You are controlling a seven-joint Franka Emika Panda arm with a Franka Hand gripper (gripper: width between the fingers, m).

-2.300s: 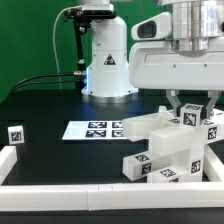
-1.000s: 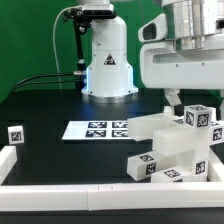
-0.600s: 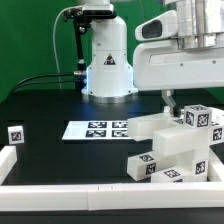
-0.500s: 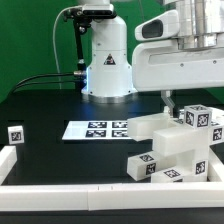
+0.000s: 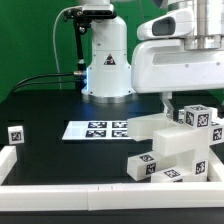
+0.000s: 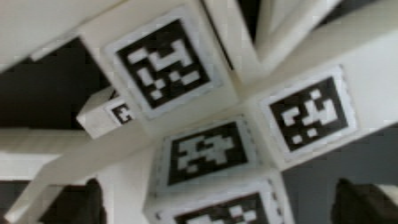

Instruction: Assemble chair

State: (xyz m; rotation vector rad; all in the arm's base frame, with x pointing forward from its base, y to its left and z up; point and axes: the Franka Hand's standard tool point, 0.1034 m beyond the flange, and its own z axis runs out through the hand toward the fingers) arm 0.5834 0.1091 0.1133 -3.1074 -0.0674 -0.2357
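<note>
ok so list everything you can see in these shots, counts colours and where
white blocky plastic chair parts with black-and-white tags: a pile, count unclear, exterior view's right, under the gripper
small white tagged cube: one, exterior view's left, alone by the rail
flat white marker board: one, four tags, table centre
long white border rails: white, along the table edges
black table: one
white robot base: one, behind
gripper: one, white, above the pile, state unclear

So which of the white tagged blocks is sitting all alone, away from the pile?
The small tagged block at the exterior view's left edge, by the border rail. It stands by itself on the black table; all the others are heaped together at the right.
</note>
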